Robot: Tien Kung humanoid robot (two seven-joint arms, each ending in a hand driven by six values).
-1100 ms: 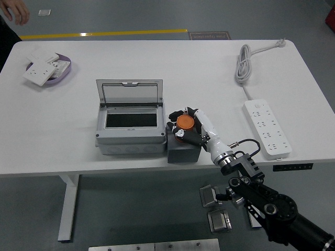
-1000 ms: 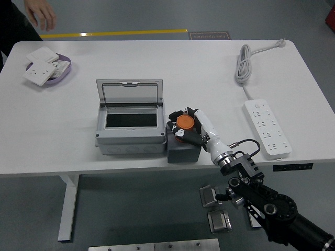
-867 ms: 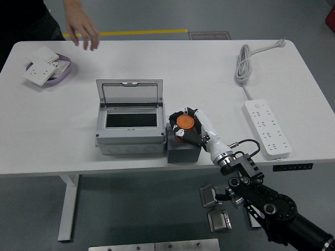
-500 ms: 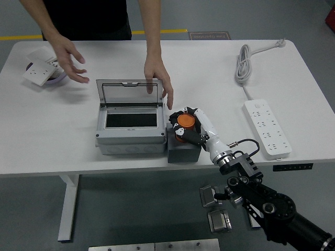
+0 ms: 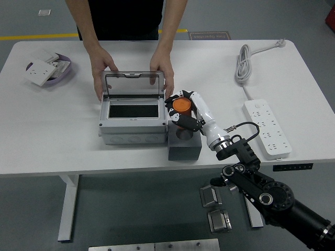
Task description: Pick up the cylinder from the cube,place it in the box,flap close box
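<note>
The robot's right hand (image 5: pixel 184 111) gripped an orange cylinder (image 5: pixel 182 105) just above a dark grey cube (image 5: pixel 184 146), beside an open grey box (image 5: pixel 133 124). A person's two hands (image 5: pixel 162 72) held the box's raised lid (image 5: pixel 133 87).

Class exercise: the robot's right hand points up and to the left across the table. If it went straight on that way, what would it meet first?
Probably the person's hand gripping the right edge of the box lid, just beyond the right hand and its orange cylinder. Depth is unclear, so it might pass above.
</note>
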